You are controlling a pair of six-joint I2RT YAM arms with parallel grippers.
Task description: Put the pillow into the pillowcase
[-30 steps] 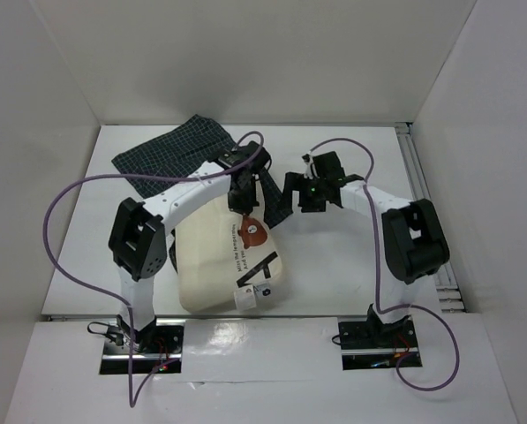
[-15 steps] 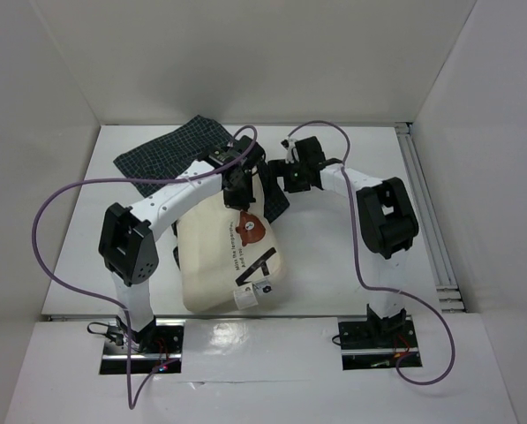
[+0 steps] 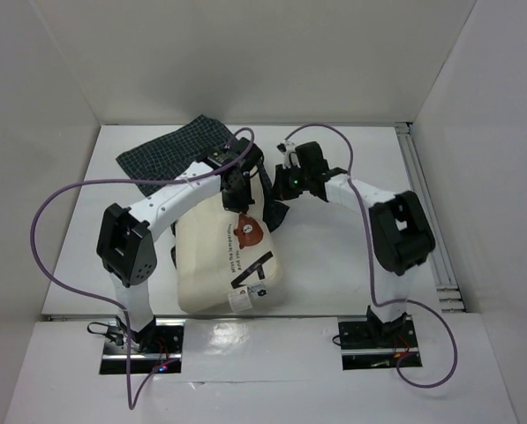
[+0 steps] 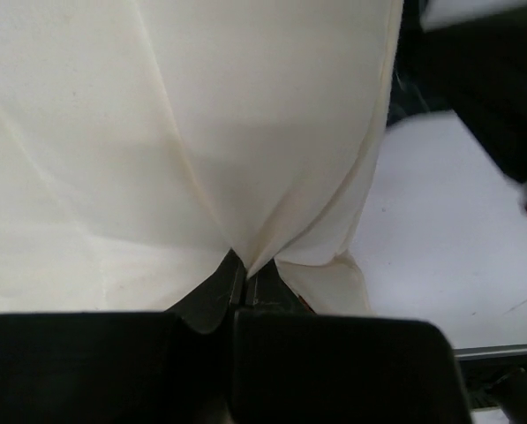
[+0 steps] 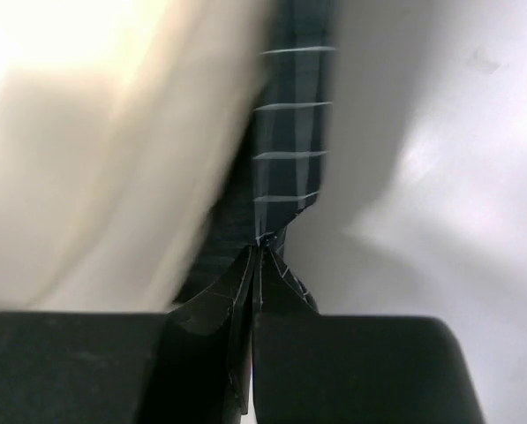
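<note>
While I am watching from overhead, the pillow (image 3: 214, 265) is lying on the white tabletop (image 3: 334, 256) between the two arm bases. Its near end is sitting close to the tabletop's near edge, with the small tag (image 3: 257, 290) at that end. Going up its length, the brown bear print (image 3: 252, 231) is showing on the right half of the top face, beside a line of black lettering.

At the pillow's far end the left arm (image 3: 170, 201) is reaching across from the left. In my left wrist view the left jaws are pressing together on a pinch of the cream cloth, which is fanning out in creases from the pinch. Bare tabletop is showing to the right of it.

Just beside that, at the pillow's far right corner, the right arm (image 3: 356, 187) is curving in from the right. My right wrist view is showing the right jaws clamping shut on a narrow fold of the pillowcase (image 5: 289, 150), with the cream pillow blurred right against the left of that fold. Both pairs of jaws are sitting close together, near but apart.

Beyond them, the rest of the pillowcase (image 3: 179, 152) is spreading flat toward the far left of the tabletop. Its near edge is running under or against the pillow's far end; I cannot tell which.
</note>
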